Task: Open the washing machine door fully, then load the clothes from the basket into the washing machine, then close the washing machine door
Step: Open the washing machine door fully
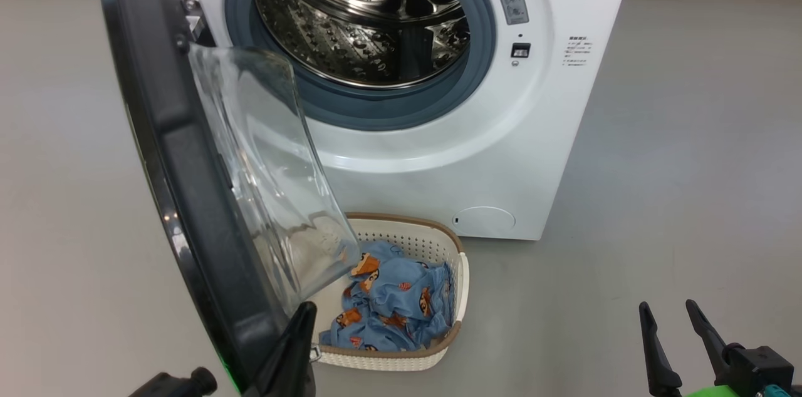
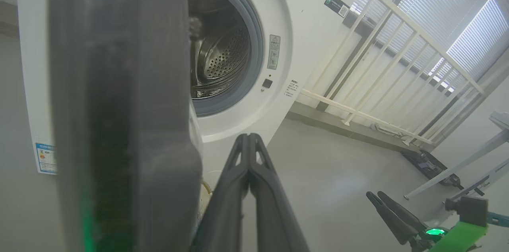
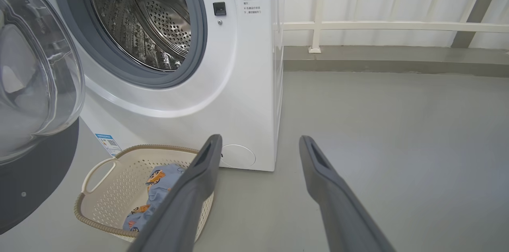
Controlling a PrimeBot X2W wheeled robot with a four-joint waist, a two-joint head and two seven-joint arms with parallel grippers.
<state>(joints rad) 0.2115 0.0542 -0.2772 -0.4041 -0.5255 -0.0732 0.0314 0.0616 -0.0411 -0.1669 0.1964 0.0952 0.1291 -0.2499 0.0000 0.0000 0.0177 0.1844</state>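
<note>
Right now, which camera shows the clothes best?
The head view: it looks down on the clothes, almost the whole blue bundle in the basket. The right wrist view catches a part, behind a finger of the right hand. The left wrist view faces the door's edge and the drum.

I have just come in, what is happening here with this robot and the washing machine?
The robot is getting ready to load laundry. The washing machine door stands swung open to the left. The left gripper, shut and holding nothing, is beside its inner face near the lower edge; contact is unclear. The right gripper hangs open and empty. The clothes lie in the basket on the floor before the washing machine; the drum looks empty.
</note>
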